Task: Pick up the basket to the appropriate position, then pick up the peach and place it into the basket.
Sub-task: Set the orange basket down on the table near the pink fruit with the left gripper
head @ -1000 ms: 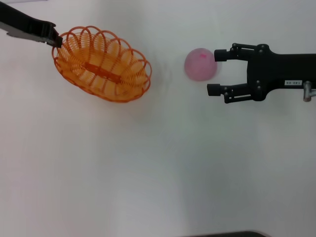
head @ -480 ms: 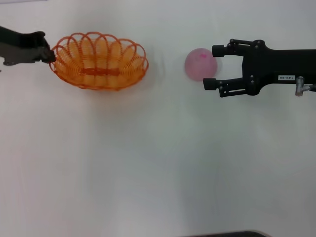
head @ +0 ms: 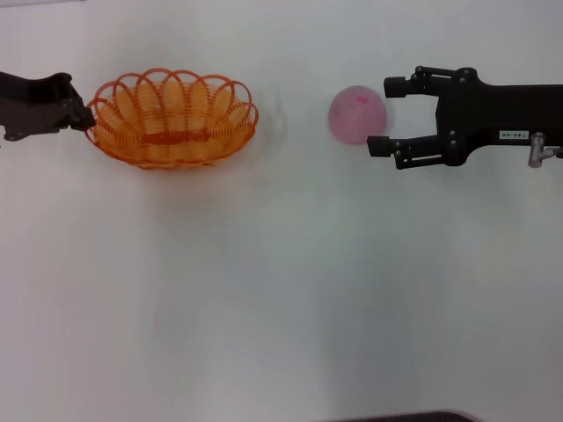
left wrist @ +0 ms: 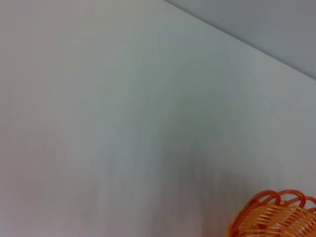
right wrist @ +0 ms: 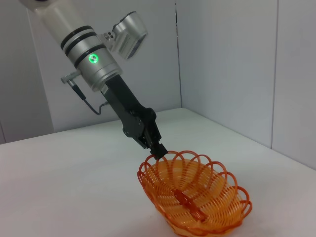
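While the orange basket [head: 171, 120] sits at the far left of the white surface [head: 281, 290], the left gripper [head: 86, 119] has its jaws clamped on the near-left rim, arm slanting steeply down from the left edge. Well to the right lies the peach [head: 358, 114]; the right gripper [head: 387, 116] stretches in horizontally, jaws wide, straddling its right side.

Left hand [right wrist: 159, 150] — pinching basket [right wrist: 195, 197] rim

The oval orange basket [head: 171, 119] of looped wire sits open side up on the white desk [head: 264, 290]. The round pale-pink peach [head: 358, 114], marked with a darker pink spot, lies well apart from it.
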`<state>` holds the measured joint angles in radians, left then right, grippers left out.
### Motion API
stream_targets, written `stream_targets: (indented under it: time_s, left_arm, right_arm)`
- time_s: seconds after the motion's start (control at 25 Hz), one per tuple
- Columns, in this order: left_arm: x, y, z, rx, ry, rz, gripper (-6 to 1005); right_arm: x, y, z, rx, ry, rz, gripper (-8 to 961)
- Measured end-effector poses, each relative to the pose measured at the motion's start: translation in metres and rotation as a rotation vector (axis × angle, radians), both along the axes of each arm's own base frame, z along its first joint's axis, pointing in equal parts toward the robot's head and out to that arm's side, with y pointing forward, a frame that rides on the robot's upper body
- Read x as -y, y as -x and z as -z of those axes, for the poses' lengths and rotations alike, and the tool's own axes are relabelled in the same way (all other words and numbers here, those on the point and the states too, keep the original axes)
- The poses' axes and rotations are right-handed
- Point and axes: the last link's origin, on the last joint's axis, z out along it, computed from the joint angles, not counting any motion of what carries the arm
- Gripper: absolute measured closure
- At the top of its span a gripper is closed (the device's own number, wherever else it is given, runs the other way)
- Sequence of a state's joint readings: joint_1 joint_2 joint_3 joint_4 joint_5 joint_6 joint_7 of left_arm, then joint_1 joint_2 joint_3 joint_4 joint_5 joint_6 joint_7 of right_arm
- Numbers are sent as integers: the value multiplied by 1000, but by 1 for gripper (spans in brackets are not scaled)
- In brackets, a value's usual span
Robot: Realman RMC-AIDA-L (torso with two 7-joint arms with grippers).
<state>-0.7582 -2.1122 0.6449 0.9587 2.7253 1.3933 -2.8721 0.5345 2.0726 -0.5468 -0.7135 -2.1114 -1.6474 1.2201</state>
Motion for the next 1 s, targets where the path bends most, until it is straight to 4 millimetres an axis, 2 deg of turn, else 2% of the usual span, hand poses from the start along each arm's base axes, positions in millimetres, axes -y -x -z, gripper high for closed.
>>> stream_targets:
  time_s: [0.68, 0.92, 1.0]
  left_arm:
    - [4, -1, 2, -18, 50, 60, 970]
    - [6, 1, -2, -25, 65, 68, 884]
    - [6, 2, -4, -31, 69, 73, 804]
  right_arm:
    - [0, -5, 2, 16, -9, 19, 28]
    - [-1, -4, 3, 18, -12, 18, 28]
    - [-1, -4, 3, 20, -15, 18, 29]
